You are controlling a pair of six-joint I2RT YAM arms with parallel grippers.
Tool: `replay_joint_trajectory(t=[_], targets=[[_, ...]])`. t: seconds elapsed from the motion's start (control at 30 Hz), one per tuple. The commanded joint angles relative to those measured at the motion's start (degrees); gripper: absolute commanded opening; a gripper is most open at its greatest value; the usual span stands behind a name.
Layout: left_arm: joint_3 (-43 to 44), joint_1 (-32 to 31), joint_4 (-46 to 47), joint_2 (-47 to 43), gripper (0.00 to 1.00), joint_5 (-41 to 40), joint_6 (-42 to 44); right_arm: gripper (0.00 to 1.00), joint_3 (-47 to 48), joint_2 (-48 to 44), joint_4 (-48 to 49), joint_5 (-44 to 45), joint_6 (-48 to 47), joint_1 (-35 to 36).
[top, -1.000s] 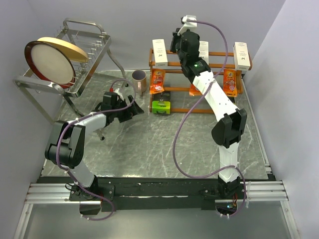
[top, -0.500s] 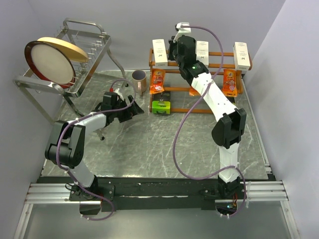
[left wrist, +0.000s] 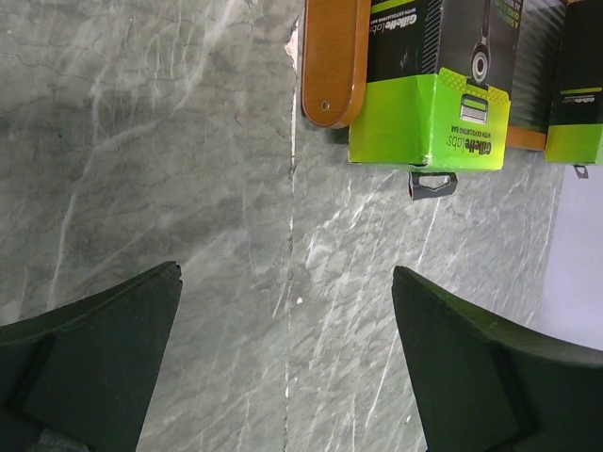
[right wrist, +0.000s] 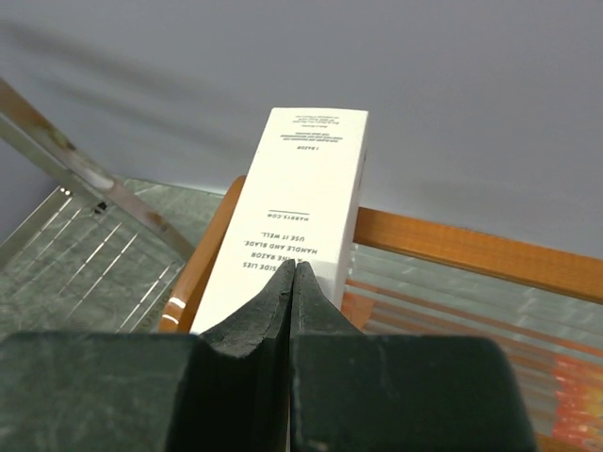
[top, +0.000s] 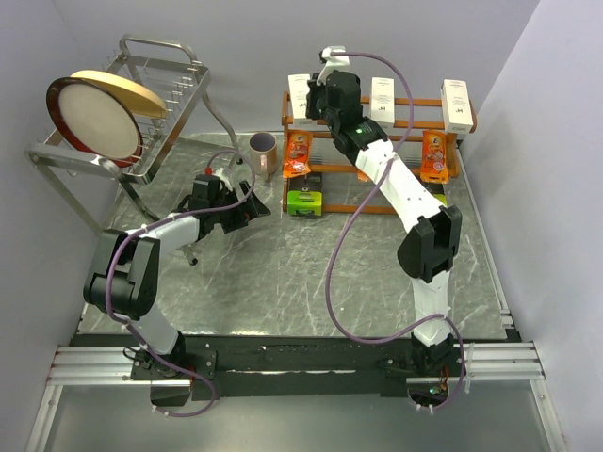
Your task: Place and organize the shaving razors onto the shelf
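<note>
The orange-brown shelf (top: pixel 424 100) stands at the back of the table. Three white razor boxes stand on its top tier: left (top: pixel 300 97), middle (top: pixel 382 97) and right (top: pixel 456 104). Orange packets (top: pixel 299 153) (top: pixel 433 151) hang on the middle tier, and a lime-green pack (top: pixel 305 195) sits at the bottom left. My right gripper (top: pixel 316 94) is shut and empty. In the right wrist view its tips (right wrist: pixel 294 268) lie right in front of the left white box (right wrist: pixel 301 198). My left gripper (top: pixel 254 202) is open and empty a little above the table, facing the green pack (left wrist: pixel 433 122).
A mauve mug (top: pixel 263 151) stands just left of the shelf. A silver wire rack (top: pixel 122 104) with round plates fills the back left. A second green pack (left wrist: pixel 575 85) shows further along the bottom tier. Walls close in behind and on both sides.
My right gripper has swung left along the top tier, from beside the middle white box to the left white box. The left arm has not moved.
</note>
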Motion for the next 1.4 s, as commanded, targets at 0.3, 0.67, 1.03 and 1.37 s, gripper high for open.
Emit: replay_joint_trajectory(t=[0.3, 0.67, 1.03, 1.37], targets=[[-0.1, 0.2, 2.7, -1.8, 1.00, -0.3, -0.3, 0.00, -1.0, -3.5, 3.5, 7.3, -0.1, -1.7], [1.5, 0.1, 2.6, -0.3, 1.00, 0.0, -0.9, 0.00, -5.1, -3.2, 0.9, 1.8, -1.2, -1.7], [-1.5, 0.2, 3.0, -2.8, 1.00, -0.8, -0.5, 0.00, -3.0, -2.2, 0.3, 0.9, -1.2, 0.4], [2.1, 0.2, 2.8, -0.1, 0.99, 0.1, -0.9, 0.05, -6.3, -9.8, 1.3, 6.0, -4.4, -1.4]])
